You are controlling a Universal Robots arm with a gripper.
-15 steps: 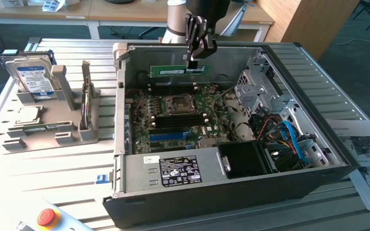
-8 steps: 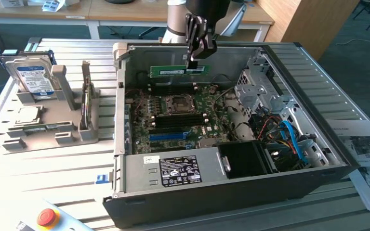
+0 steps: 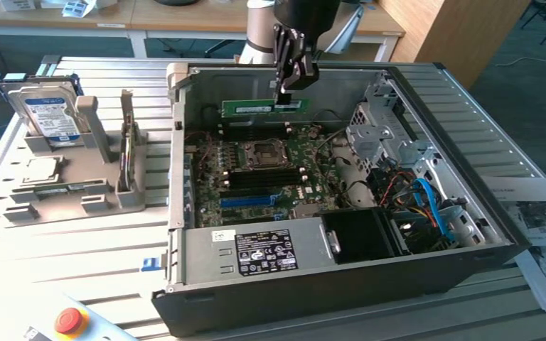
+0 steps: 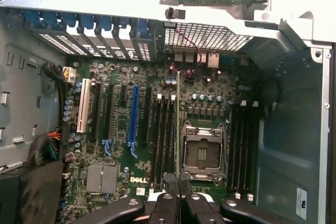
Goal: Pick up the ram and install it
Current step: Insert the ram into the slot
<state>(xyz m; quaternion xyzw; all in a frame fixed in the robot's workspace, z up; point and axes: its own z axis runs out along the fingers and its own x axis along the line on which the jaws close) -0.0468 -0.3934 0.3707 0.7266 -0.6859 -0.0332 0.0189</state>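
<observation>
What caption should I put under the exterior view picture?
Robot fingers hold the green ram over the open computer.

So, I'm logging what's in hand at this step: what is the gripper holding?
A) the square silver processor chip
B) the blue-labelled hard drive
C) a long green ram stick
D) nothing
C: the gripper is shut on the ram, a long green stick held on edge over the motherboard inside the open case.

The arm (image 3: pixel 301 14) reaches down vertically, its pincer (image 3: pixel 290 89) (clamped nearly closed) pointing straight downward.
</observation>
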